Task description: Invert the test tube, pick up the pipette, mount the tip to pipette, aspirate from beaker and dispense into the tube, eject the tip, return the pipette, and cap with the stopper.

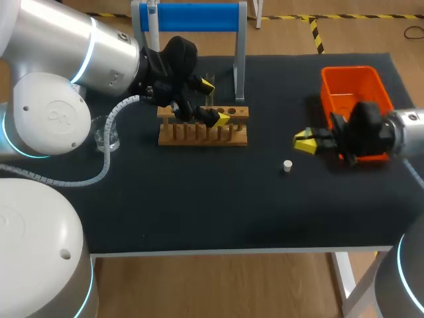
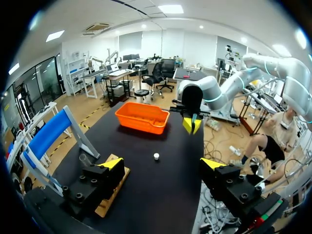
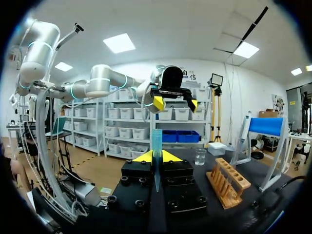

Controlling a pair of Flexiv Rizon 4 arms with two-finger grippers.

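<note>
My left gripper (image 1: 214, 103) hangs open over the wooden tube rack (image 1: 202, 127), its yellow tips wide apart and nothing between them. A clear test tube (image 2: 86, 159) stands at the rack (image 2: 113, 197), just outside one left finger. The white stopper (image 1: 287, 165) lies on the black table, ahead of the left gripper (image 2: 163, 163) in its wrist view. My right gripper (image 1: 305, 141) hovers right of the stopper (image 2: 156, 156). In its wrist view the right gripper (image 3: 156, 157) is shut on a slim blue pipette tip (image 3: 156, 141). A glass beaker (image 1: 106, 132) stands left of the rack.
A blue-topped stand (image 1: 189, 16) rises behind the rack, with a pale object at its left end. An orange bin (image 1: 351, 89) sits at the back right, behind my right arm. The black mat (image 1: 218, 205) lies bare towards the table's front edge.
</note>
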